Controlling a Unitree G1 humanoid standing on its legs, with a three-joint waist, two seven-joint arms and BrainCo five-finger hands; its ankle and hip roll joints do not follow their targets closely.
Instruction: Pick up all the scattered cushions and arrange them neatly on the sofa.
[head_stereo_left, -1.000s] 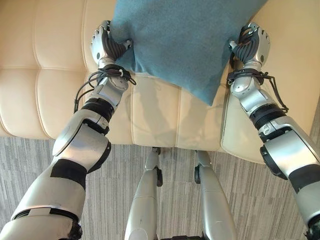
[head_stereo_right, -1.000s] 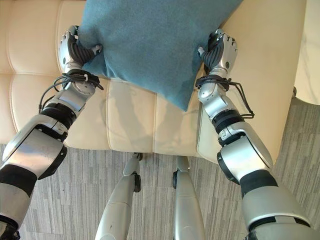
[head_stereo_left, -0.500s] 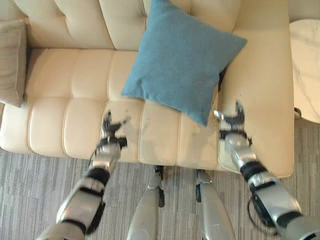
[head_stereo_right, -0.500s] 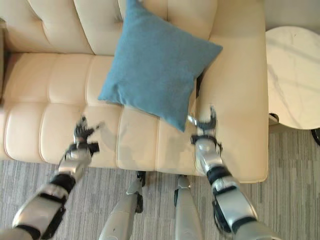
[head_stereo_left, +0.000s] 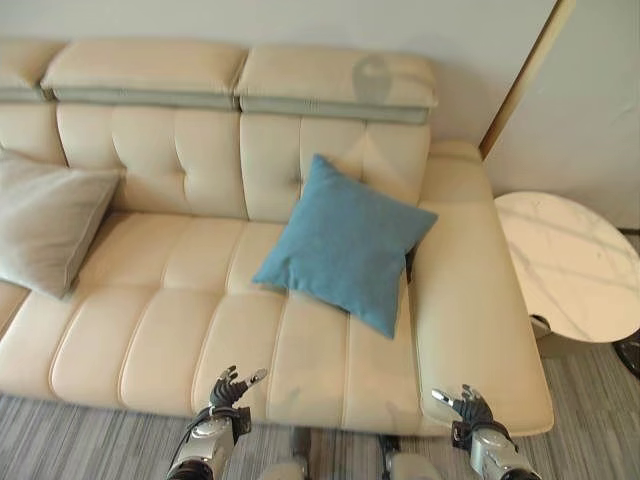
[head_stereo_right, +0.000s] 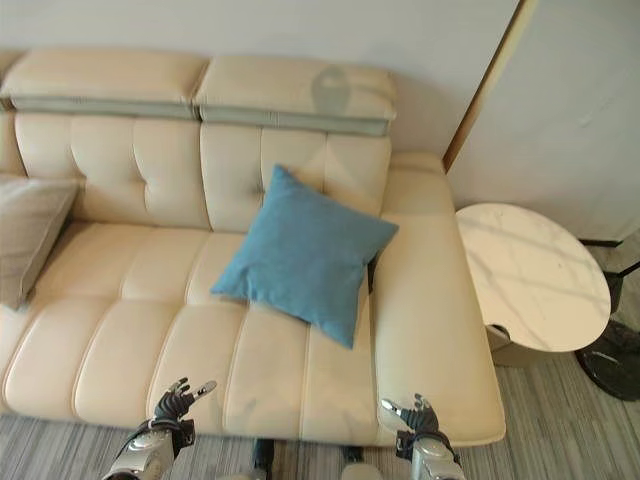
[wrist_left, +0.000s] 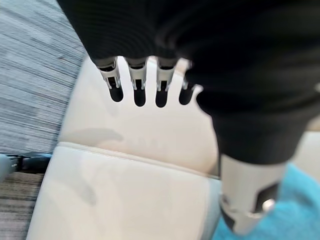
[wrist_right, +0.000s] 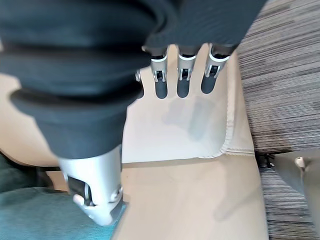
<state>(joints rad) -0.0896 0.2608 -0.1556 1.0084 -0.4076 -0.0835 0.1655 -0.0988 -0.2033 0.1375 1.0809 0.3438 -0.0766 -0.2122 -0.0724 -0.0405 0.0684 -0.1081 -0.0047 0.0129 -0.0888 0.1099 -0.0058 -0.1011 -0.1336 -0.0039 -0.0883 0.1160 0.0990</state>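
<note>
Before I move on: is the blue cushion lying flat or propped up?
Propped: the blue cushion leans against the sofa backrest, one corner up, both hands clear.

A square teal fabric cushion (head_stereo_left: 345, 242) is propped diamond-wise against the cream leather sofa's (head_stereo_left: 150, 330) backrest, centre frame; a beige cushion (head_stereo_left: 45, 230) is leaned at left.

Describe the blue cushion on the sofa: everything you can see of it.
The blue cushion is square, of plain teal woven-looking cloth, plump and unwrinkled. It stands turned like a diamond, one corner up, leaning against the cream sofa backrest, its lower part resting on the seat, beside the right armrest. Neither the left hand nor the right hand touches it; both are open, low at the seat's front edge.
</note>
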